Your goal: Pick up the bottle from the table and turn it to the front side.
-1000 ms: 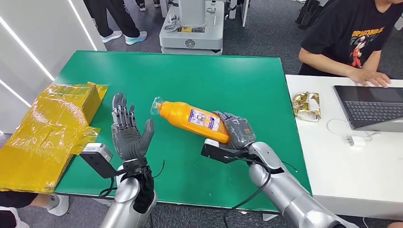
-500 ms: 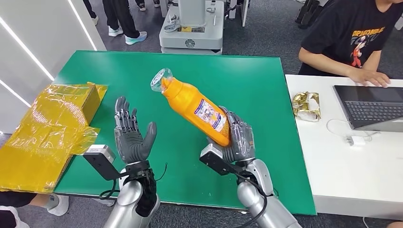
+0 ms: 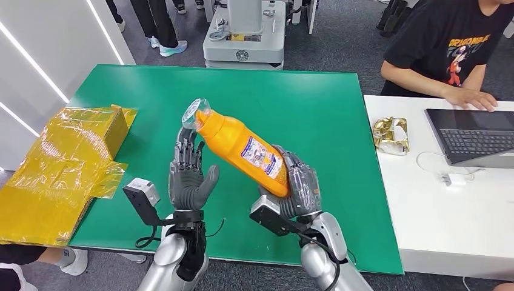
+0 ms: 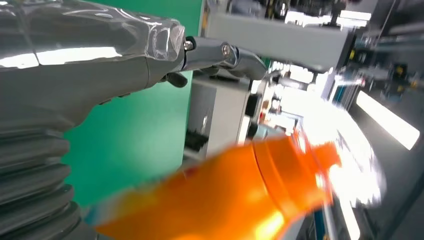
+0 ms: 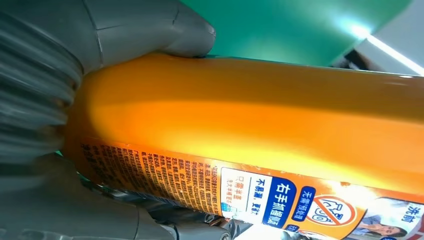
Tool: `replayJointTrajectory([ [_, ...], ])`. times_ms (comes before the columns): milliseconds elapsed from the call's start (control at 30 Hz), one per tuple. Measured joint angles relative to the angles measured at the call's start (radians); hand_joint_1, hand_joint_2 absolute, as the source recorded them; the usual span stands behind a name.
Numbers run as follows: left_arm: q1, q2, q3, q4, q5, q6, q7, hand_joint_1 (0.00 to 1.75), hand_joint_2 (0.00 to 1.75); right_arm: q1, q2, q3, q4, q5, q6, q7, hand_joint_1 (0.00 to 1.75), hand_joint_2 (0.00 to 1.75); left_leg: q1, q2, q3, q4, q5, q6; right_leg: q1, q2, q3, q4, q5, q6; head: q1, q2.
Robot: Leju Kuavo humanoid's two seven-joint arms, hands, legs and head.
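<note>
An orange plastic bottle with a clear-wrapped cap and a small printed label (image 3: 242, 147) is held clear of the green table top (image 3: 315, 115), at the centre of the head view. It is gripped at its base end by the right hand (image 3: 297, 185), whose grey fingers are wrapped round the lower body; in the right wrist view the thumb is seen pressed on the orange wall beside the label text.

The bottle's long axis runs diagonally, from the right hand at lower right up to the cap at upper left. The left hand (image 3: 190, 176) is raised just below and beside the neck end, fingers spread and upright, with nothing in it; whether they touch the bottle cannot be told.

The neck is judged nearer the left hand, so a turn or handover would be made there.
</note>
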Motion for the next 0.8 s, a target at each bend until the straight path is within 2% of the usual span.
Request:
replayJointTrajectory([
  [200,0.0,0.0,0.0,0.016,-0.016,-0.081,0.01,0.0,1.75,0.028,0.0,0.0,-0.041,0.016,0.149,0.04,1.75,1.75,0.0,0.0,0.0,0.0,0.0,0.0,0.0,0.0,0.0,0.0,0.0,0.0,0.0,0.0],
  [567,-0.002,0.0,0.002,0.045,-0.023,-0.1,0.02,0.0,1.75,0.034,0.0,-0.003,-0.051,0.029,0.241,0.041,1.75,1.75,0.0,0.0,0.0,0.0,0.0,0.0,0.0,0.0,0.0,0.0,0.0,0.0,0.0,0.0],
  [800,-0.009,-0.003,0.011,0.084,-0.024,-0.131,0.018,0.0,1.75,0.034,0.0,-0.005,-0.042,0.046,0.311,0.005,1.75,1.75,0.0,0.0,0.0,0.0,0.0,0.0,0.0,0.0,0.0,0.0,0.0,0.0,0.0,0.0],
])
